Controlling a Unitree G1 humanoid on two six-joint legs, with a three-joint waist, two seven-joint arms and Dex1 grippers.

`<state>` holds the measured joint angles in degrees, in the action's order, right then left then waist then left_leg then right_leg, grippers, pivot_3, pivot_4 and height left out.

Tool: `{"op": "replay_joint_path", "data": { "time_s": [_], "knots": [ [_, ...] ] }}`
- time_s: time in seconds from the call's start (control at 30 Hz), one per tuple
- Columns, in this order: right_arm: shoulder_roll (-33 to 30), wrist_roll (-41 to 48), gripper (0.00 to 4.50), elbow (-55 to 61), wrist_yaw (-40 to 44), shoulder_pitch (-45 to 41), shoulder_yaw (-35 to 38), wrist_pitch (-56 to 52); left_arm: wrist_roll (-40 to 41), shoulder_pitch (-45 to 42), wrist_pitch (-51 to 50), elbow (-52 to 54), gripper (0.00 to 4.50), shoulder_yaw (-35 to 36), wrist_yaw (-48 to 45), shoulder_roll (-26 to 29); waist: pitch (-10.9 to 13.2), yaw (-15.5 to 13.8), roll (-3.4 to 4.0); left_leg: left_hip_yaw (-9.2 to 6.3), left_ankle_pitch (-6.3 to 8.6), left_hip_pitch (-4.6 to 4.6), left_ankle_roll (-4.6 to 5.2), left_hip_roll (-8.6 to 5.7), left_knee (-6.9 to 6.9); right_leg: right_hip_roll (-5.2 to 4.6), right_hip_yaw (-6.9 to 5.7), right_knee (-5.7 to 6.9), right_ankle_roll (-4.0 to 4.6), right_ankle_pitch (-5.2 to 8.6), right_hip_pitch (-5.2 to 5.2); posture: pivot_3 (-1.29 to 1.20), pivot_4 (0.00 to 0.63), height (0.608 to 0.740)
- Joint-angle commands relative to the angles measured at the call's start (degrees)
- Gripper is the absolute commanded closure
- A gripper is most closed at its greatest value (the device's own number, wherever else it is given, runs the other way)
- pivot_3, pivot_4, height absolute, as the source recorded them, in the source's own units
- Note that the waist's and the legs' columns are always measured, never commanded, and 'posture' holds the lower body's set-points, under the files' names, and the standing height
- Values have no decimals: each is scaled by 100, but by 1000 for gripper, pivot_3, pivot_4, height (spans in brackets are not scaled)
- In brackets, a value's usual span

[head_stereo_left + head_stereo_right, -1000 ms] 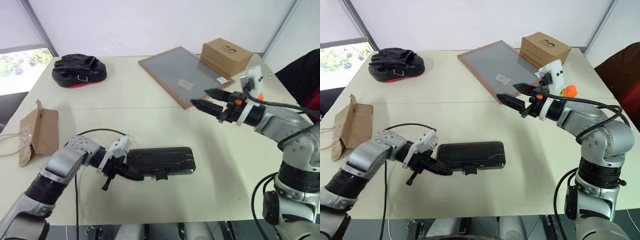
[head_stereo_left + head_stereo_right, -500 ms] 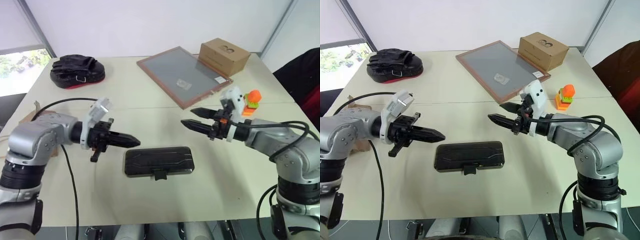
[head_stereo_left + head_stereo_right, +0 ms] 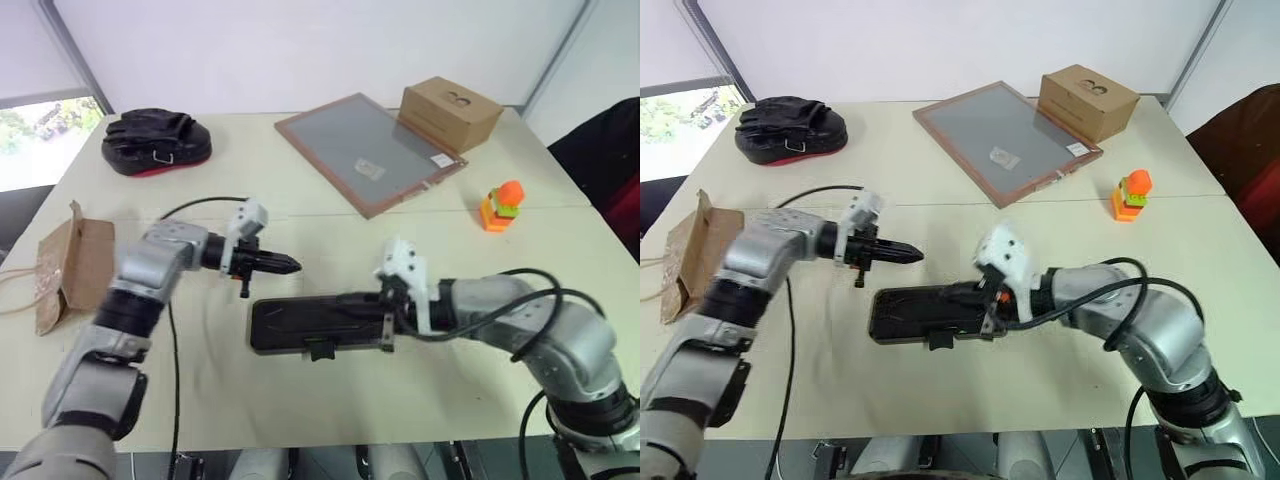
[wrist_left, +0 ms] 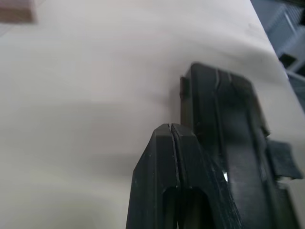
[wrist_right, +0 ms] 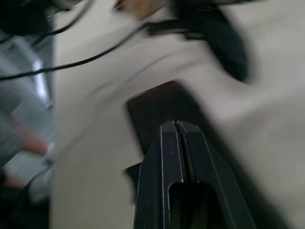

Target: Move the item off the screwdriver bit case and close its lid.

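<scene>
Pressing their two black fingers together on nothing, both grippers sit clenched over the middle of the table (image 3: pixel 250 200): the left gripper (image 3: pixel 292 265) hangs just beyond the far left corner of the one screwdriver bit case (image 3: pixel 300 322), and the right gripper (image 3: pixel 962 297) lies low across the case's right half, over its lid (image 3: pixel 920 308). That lid is down, a flat, glossy, dark plastic rectangle with rounded corners and a small black latch tab at its near edge. One item (image 3: pixel 501 205), a small blocky stack of orange, lime green and orange, stands well apart at far right. Beyond lie one brown-framed grey panel (image 3: pixel 365 150), one tan cardboard box (image 3: pixel 450 112), one black padded mitt (image 3: pixel 157 140) and one crumpled paper bag (image 3: pixel 75 265).
</scene>
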<state>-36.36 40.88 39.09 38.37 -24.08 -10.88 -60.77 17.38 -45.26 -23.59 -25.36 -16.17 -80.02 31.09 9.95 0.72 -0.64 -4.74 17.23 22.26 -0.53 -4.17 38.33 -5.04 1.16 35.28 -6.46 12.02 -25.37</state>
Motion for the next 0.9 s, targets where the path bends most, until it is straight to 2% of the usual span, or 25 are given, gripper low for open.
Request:
{"op": "replay_joint_path", "data": {
  "time_s": [0.03, 0.2, 0.33, 0.53, 0.9],
  "knots": [
    [99, -413, 4462, -23, -65, -66, -574, 307, -504, -515, 888, -918, 4500, -276, -299, -381, 0, -6, -1, 0, 0, 0, 0, 1, 1, 0, 0, 2, 0, 0, 0, 0, 150, 740],
    [60, -775, 4462, 16, -107, -62, -1075, 312, -915, -931, 1629, -2053, 4500, -388, -517, -912, 0, 8, -1, 1, 1, 2, 2, 0, 3, 0, -2, 1, 0, 0, -1, 0, 150, 740],
    [-135, -1056, 4462, 119, -129, 6, -1357, 258, -1219, -1154, 2109, -2613, 4500, -456, -701, -1137, 0, -2, -2, 0, 2, 3, 5, 0, 9, 1, -4, 2, -1, 0, 1, 0, 150, 740],
    [-244, -1148, 4462, 378, -229, 50, -1377, 58, -1446, -1410, 2544, -3142, 4500, -376, -830, -1403, 0, -9, -2, -5, 11, 15, 20, 2, 48, 4, -9, 14, -1, 0, 1, 0, 150, 740],
    [88, -1362, 4462, 352, -548, 76, -1758, -106, -1815, -1497, 3055, -3516, 4500, -405, -948, -1522, -1, -4, -2, -4, 18, 17, 31, 2, 75, 4, -8, 22, -7, -3, 10, 0, 150, 740]
  ]
}}
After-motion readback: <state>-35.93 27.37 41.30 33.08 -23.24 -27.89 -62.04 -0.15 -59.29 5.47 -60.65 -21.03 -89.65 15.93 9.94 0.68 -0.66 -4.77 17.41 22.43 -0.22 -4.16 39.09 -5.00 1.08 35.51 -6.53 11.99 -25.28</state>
